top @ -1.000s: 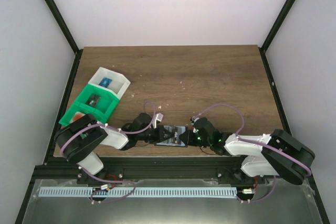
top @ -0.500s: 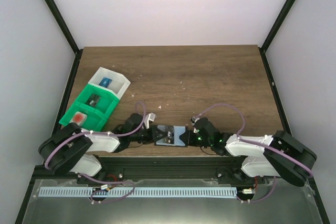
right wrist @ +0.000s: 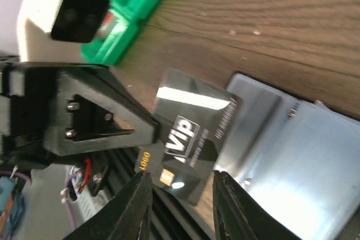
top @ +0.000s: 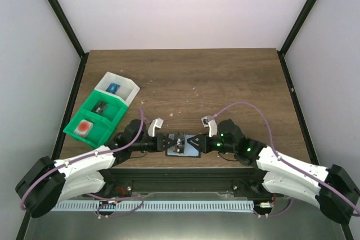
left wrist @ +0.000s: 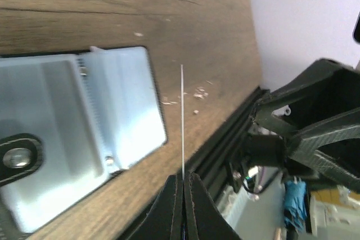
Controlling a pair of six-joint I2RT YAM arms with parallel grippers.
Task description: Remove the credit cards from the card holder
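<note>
credit card pinched edge-on in left end effector; right end effector spread, sees vip txt.

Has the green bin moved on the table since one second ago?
No. The green bin still sits at the same spot by the left edge of the table, next to the white bin as before.

Glossy black credit card, shiny grey-blue card holder, matt wood-grain table
</note>
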